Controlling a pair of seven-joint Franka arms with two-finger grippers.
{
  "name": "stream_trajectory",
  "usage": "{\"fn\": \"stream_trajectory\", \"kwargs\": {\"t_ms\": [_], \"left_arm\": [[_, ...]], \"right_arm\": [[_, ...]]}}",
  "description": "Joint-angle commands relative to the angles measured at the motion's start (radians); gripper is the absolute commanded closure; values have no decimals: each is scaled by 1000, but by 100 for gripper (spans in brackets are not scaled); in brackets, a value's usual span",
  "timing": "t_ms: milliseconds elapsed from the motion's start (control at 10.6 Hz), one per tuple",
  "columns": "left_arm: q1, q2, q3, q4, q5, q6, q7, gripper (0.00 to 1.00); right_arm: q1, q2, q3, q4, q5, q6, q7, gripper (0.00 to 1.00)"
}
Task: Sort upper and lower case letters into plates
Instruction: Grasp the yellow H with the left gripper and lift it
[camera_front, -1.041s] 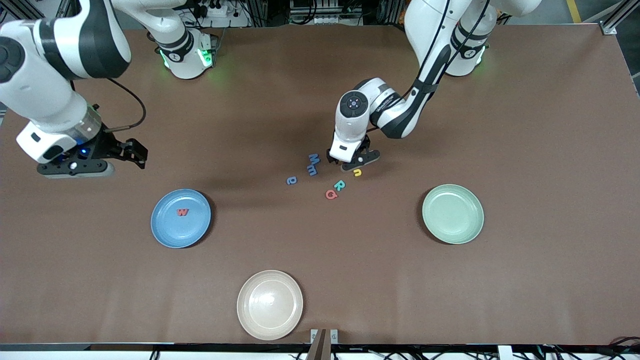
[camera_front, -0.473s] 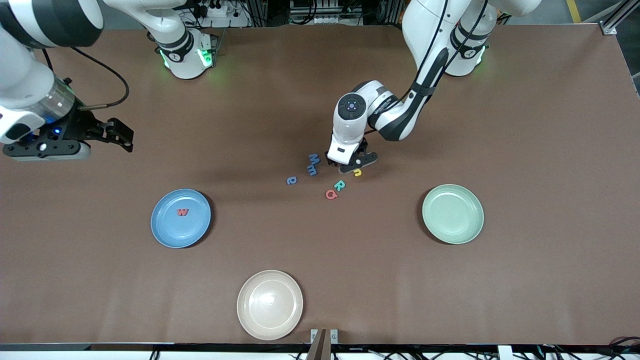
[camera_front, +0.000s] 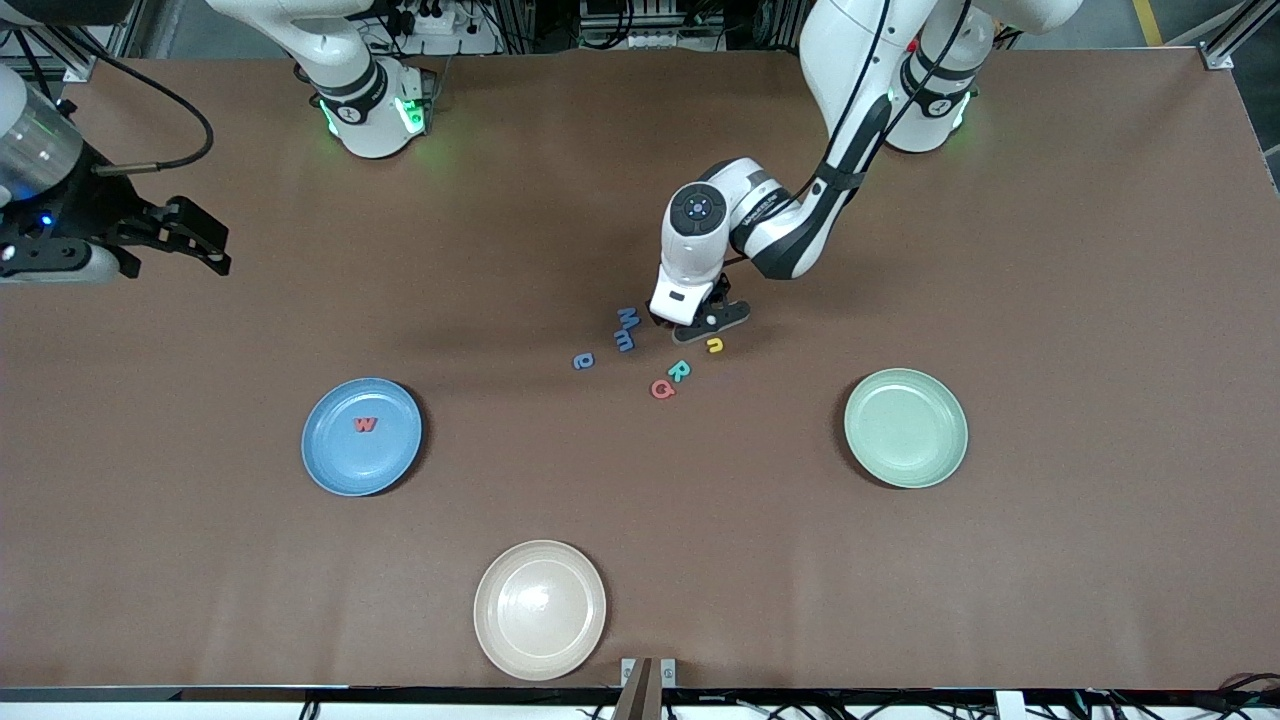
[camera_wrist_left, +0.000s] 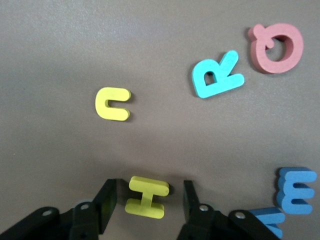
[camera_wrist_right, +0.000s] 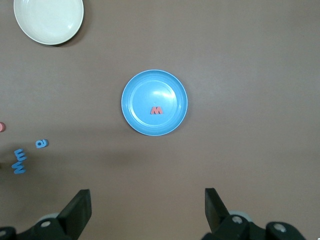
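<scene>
Fingers of my left gripper stand open on either side of a yellow H, with a gap showing on each side, so nothing is held yet. The H lies flat between them, its two bars running across the gap from one finger toward the other, so closing should pinch them; that is my judgement, not something I can confirm. The left arm is plainly the nearer one: its gripper sits low over the letter cluster in mid-table, and from the front its body hides the H altogether.

Around it lie a yellow n, a teal R, a pink Q and blue letters, one partly hidden by a gripper finger, so I cannot read it there.

My right gripper waits wide open and empty, high over the right arm's end of the table. The blue plate holds a red W; the green plate, toward the left arm's end, is bare. A cream plate sits nearest the front camera
</scene>
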Motion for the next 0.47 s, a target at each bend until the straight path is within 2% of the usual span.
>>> {"fn": "stream_trajectory", "kwargs": {"t_ms": [0,189,284,378], "left_arm": [[-10,14,0,16,25,5,-37,53],[-19,13,0,14,25,5,-46,53],[-23,13,0,14,25,3,-51,59],[-23,14,0,14,25,5,-51,70]], "right_arm": [[-17,-15,7,29,24,-43,-17,0],[-14,-17,9,52,26,-49,-17,0],[-13,-37,11,44,33,-49,-14,0],[-14,-37,14,44,41,-49,-14,0]]}}
